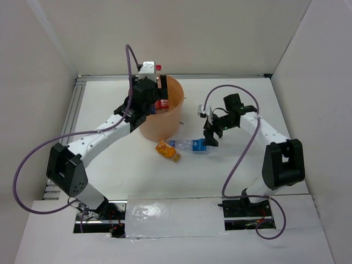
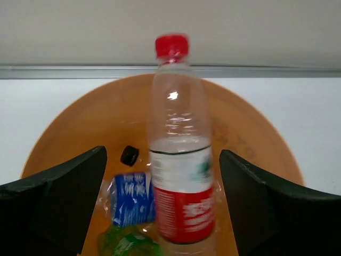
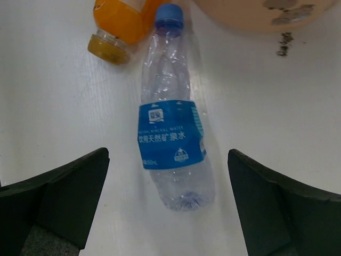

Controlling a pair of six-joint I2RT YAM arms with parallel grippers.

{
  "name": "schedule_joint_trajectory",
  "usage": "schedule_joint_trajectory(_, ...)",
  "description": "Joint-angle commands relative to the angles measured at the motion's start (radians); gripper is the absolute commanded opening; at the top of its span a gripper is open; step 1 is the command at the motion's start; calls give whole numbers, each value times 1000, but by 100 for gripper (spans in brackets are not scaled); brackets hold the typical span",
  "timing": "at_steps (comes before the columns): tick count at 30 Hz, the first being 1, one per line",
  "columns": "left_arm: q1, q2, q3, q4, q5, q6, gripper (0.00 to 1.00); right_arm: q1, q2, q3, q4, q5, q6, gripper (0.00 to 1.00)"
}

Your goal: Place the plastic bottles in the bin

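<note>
The orange bin (image 1: 160,127) stands at the table's middle back. My left gripper (image 1: 155,91) is over it, open. In the left wrist view its fingers (image 2: 64,197) stand wide on both sides of a clear red-capped, red-labelled bottle (image 2: 181,176), upright and blurred, touching neither. Inside the bin (image 2: 64,125) lie a blue-labelled bottle (image 2: 130,198), a green bottle (image 2: 125,242) and a black cap (image 2: 129,155). My right gripper (image 1: 210,137) is open above a clear blue-labelled bottle (image 3: 170,138) lying on the table, its fingers (image 3: 277,197) wide on both sides. An orange-filled bottle (image 3: 120,24) lies at its cap end.
The bin's wall (image 3: 250,13) is just beyond the two lying bottles (image 1: 187,145). White walls close the table at the back and both sides. A metal rail (image 1: 71,110) runs along the left edge.
</note>
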Motion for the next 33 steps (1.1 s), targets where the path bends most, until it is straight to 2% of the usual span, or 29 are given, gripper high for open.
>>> schedule_joint_trajectory(1,5,-46,87,37,-3,26,100,56,21,-34,14,60,-65,99)
schedule_joint_trajectory(5,-61,-135,133,-30,-26,97,100,81,86,-55,91,113,-38,99)
schedule_joint_trajectory(6,-104,-164,133,-90,-26,97,100,90,100,-55,107,146,-21,99)
schedule_joint_trajectory(8,-152,-234,69,-151,-26,66,100,101,132,-68,196,203,22,99)
schedule_joint_trajectory(11,-248,-405,-116,-240,-65,-76,100,110,150,-106,298,291,77,99)
schedule_joint_trajectory(12,-271,-446,-166,-269,-79,-195,100,110,150,-115,308,304,87,99)
schedule_joint_trajectory(14,-330,-553,-322,-325,-80,-320,98,119,150,-124,309,315,78,99)
schedule_joint_trajectory(15,-345,-581,-371,-343,-92,-454,98,119,150,-124,309,315,67,97)
schedule_joint_trajectory(16,-357,-603,-417,-368,-102,-533,98,119,150,-124,289,306,55,94)
schedule_joint_trajectory(18,-367,-649,-538,-400,-103,-674,98,119,141,-124,220,288,23,77)
schedule_joint_trajectory(19,-377,-649,-575,-400,-103,-808,98,119,132,-100,186,256,10,68)
schedule_joint_trajectory(20,-377,-660,-632,-391,-90,-857,98,104,109,-88,116,236,-4,57)
schedule_joint_trajectory(21,-377,-660,-652,-391,-90,-898,98,92,92,-77,74,213,-19,41)
schedule_joint_trajectory(22,-377,-646,-664,-391,-99,-984,100,80,71,-65,34,188,-57,35)
schedule_joint_trajectory(25,-377,-600,-686,-391,-99,-1087,100,27,-53,1,-88,116,-121,13)
schedule_joint_trajectory(28,-367,-540,-686,-382,-75,-1170,100,-8,-158,96,-193,50,-146,10)
schedule_joint_trajectory(29,-367,-525,-686,-382,-58,-1193,100,-8,-172,183,-213,33,-146,10)
schedule_joint_trajectory(33,-325,-459,-686,-342,-1,-1250,100,18,-181,401,-198,-59,-52,8)
